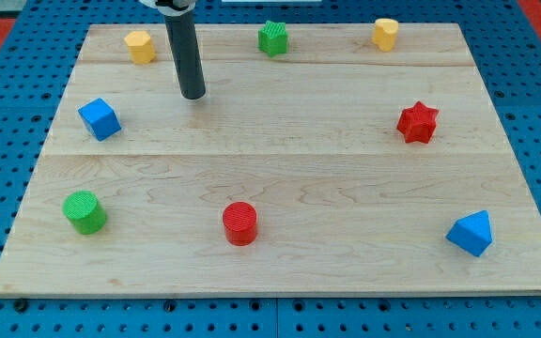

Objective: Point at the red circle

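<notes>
Red is what you're after here: the red circle sits low in the frame, a bit left of centre, with bare wood all round it, so you've got a clean run in from pretty much any side. Nearest neighbour is the green cylinder off at lower left, well apart. The red star at right-middle is the one to not mix up, same colour, wrong shape.

My tip is parked in the upper left of the wooden board, touching nothing, between the yellow block and the green star, with the blue cube off to its left. No pincer on this rig, just a plain rod, so nothing to open or close.

I'd guess the pointing hasn't really started: the straight path down the frame to the circle looks clear.
</notes>
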Robot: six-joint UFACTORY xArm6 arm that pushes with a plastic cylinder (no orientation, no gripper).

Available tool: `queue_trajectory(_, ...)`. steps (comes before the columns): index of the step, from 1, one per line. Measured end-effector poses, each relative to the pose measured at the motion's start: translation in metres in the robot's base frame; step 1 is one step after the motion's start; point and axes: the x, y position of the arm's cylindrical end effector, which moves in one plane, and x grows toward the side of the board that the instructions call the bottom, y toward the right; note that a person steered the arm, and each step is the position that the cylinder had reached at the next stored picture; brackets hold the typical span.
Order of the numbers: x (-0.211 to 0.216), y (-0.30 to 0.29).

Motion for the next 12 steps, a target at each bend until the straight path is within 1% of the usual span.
queue_trajectory(10, -0.012, 0.001)
queue_trajectory(11, 0.007, 0.062)
queue_trajectory(12, 0.046, 0.097)
